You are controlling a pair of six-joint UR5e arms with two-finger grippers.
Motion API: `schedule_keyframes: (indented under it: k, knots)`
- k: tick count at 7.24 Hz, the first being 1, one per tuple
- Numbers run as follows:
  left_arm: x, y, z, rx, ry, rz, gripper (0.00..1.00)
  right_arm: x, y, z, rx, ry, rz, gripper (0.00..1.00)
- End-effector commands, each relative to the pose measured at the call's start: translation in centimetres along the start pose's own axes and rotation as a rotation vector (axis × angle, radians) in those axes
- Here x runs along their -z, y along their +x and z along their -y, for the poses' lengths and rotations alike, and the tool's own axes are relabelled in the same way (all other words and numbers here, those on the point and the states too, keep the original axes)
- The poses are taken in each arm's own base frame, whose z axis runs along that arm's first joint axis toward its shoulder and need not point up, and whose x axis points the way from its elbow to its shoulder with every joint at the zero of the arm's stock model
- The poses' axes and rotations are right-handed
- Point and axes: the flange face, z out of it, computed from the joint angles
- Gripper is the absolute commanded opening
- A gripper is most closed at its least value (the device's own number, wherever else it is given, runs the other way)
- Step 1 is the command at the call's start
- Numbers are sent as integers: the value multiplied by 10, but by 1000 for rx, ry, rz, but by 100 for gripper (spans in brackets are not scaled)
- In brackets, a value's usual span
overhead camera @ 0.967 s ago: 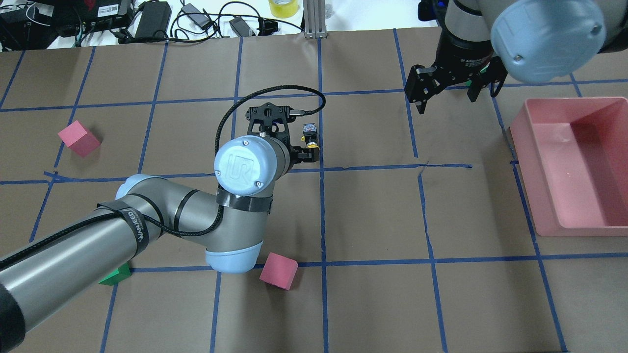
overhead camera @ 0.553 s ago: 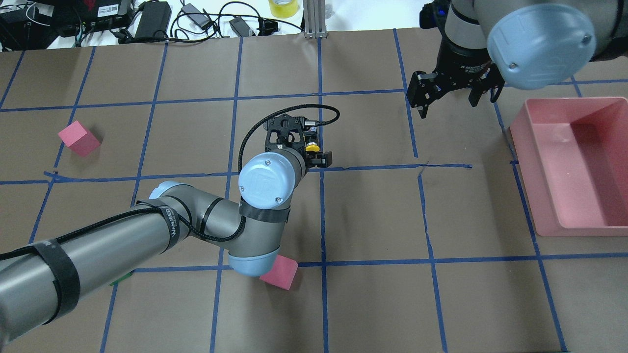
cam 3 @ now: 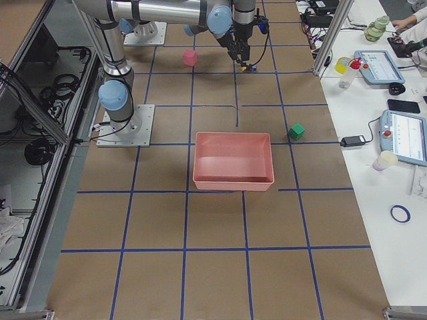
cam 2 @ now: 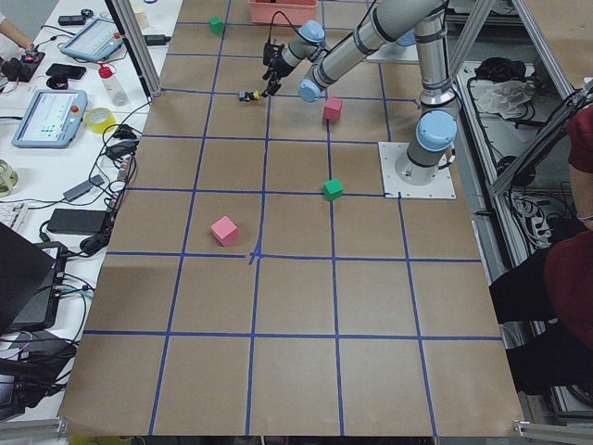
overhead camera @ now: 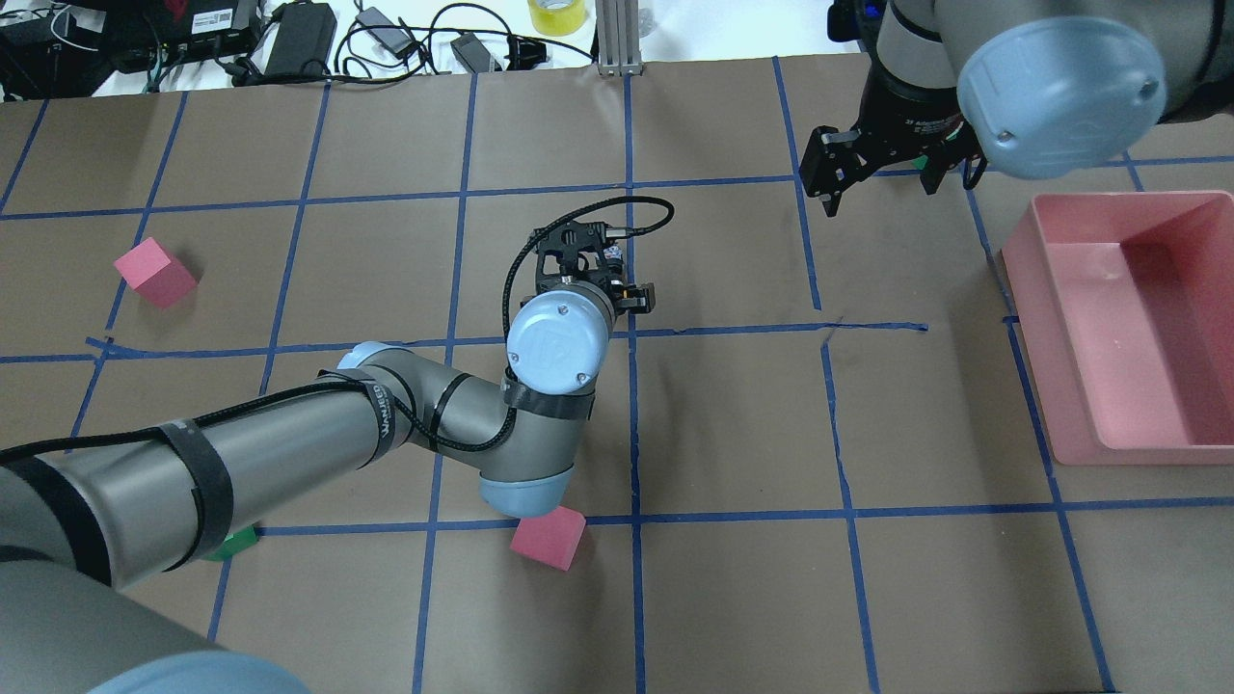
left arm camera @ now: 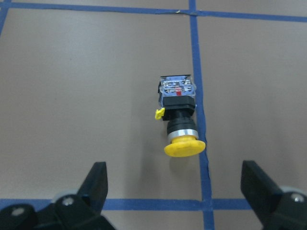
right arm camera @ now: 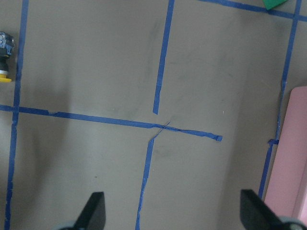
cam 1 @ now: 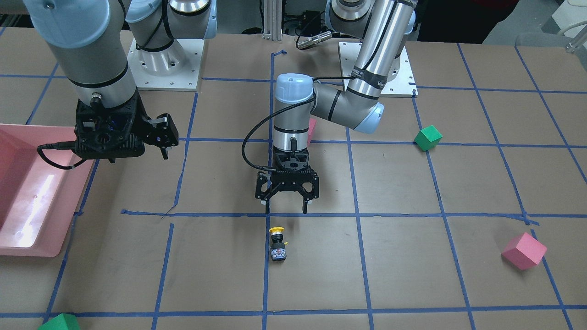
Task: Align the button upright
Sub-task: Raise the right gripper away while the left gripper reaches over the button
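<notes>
The button [cam 1: 277,243] lies on its side on a blue tape line, yellow cap toward the robot and grey base block away from it. In the left wrist view the button [left arm camera: 178,117] lies between and beyond the two fingers. My left gripper [cam 1: 285,209] hangs pointing down, above the table on the robot's side of the cap, open and empty. In the overhead view the left wrist hides most of the button. My right gripper [overhead camera: 882,178] is open and empty far off by the bin; its wrist view catches the button [right arm camera: 5,57] at the left edge.
A pink bin [overhead camera: 1060,289] stands at the table's right. Pink cubes [overhead camera: 154,273] [overhead camera: 548,538] and a green cube [overhead camera: 231,545] lie on the left half. Another green cube [cam 1: 59,323] lies at the operators' edge. Cables and devices line the far edge.
My left arm has swung right, bringing its gripper from beside the button to over it. The button has stayed in place. My right gripper has barely shifted.
</notes>
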Motion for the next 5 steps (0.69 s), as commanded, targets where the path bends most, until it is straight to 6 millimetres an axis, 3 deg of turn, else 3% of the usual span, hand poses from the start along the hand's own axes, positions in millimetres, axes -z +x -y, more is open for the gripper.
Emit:
schedule_keyframes:
  k: [1, 5]
  knots:
    - [-23, 8, -10, 1, -23, 14, 93, 1, 1, 2, -2, 15, -4, 100]
    - [-39, 18, -11, -46, 46, -22, 94, -2, -2, 2, 13, 7, -1, 100]
